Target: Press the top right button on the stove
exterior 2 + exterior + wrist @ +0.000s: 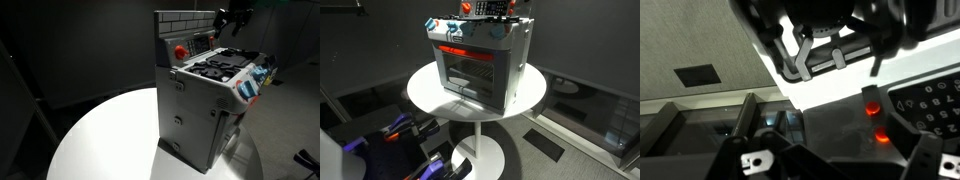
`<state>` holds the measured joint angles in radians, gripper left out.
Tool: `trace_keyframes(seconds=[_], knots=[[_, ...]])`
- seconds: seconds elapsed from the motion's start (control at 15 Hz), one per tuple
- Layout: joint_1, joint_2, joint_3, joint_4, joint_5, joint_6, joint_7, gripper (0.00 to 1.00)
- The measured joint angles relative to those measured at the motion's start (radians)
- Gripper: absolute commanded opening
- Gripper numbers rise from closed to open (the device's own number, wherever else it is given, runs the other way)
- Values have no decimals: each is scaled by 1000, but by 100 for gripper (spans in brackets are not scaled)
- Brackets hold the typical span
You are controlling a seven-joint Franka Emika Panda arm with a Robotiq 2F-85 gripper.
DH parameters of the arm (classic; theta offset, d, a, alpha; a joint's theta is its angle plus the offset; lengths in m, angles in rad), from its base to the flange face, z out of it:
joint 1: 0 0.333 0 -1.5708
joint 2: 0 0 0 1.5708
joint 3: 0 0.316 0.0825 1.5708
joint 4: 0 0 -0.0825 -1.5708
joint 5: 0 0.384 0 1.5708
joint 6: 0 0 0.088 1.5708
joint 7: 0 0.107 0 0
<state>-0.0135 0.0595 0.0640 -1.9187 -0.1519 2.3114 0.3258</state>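
In an exterior view, camera faces stove (478, 65) front, mid-range, elevated; in an exterior view, stove (200, 110) side, nearer. Both exterior views share the surface (425, 90). Wrist view: very close over stove.

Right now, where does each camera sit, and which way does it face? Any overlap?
Exterior view: in front of the stove, raised, facing its oven door; the back panel shows at the top edge.
Exterior view: beside the stove, facing its grey side wall and burner top; the gripper hangs over the back panel.
Wrist view: on the wrist, looking past the fingers, which enter from the bottom; red lights beyond.
Shared: both exterior views show stove and table.
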Motion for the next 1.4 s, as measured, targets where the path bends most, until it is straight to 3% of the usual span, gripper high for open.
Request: trace_keyframes(seconds=[0.87, 1.4], knots=[[24, 59, -26, 69, 0, -23, 3, 100], [27, 6, -26, 76, 58, -209, -66, 100]])
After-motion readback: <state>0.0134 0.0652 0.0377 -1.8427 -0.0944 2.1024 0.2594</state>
